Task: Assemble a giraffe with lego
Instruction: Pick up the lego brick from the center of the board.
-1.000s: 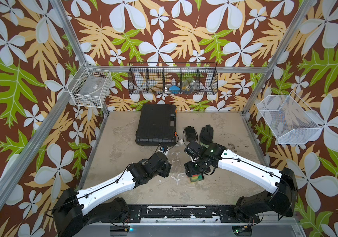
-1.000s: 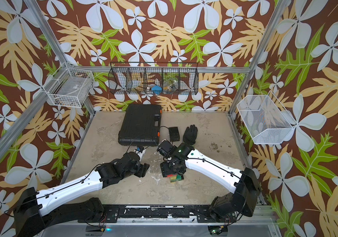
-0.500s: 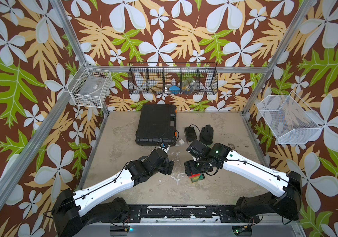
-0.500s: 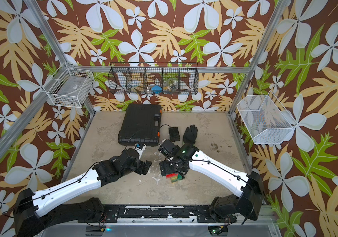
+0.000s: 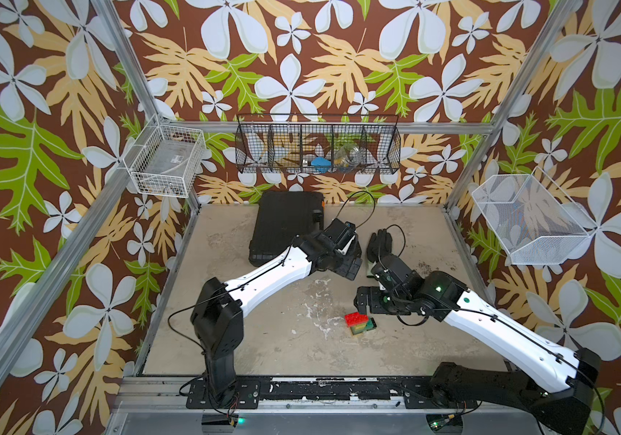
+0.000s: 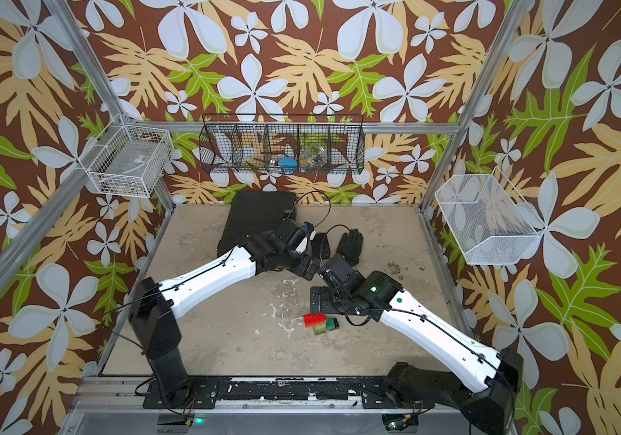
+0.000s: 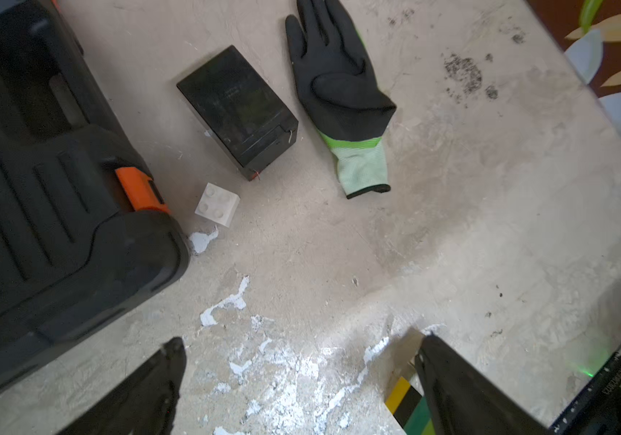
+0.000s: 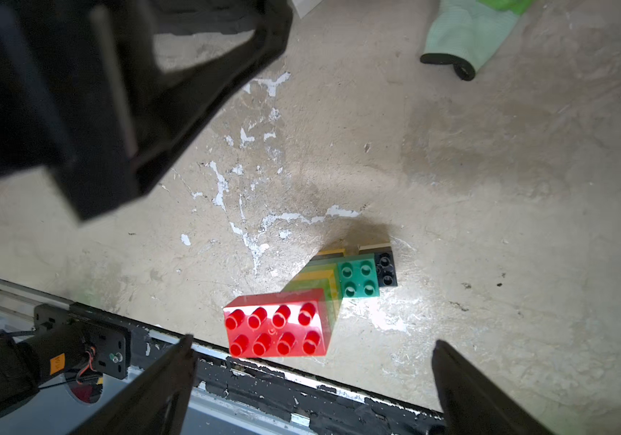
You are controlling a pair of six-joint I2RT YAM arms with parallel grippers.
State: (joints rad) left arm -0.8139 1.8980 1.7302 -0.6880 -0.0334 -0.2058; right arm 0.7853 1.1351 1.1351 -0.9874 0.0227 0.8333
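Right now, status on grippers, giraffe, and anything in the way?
Left gripper, right gripper open, empty. Giraffe free on table, red brick topmost. White brick loose beside black case, small black box close.

Brown wallpaper with big white flowers and green and tan leaves is covering all three walls, with aluminium posts running up the corners. A black wire basket is hanging on the back wall, a white wire basket on the left, and a white mesh basket on the right. The beige counter is showing chipped white patches under bright, even light.
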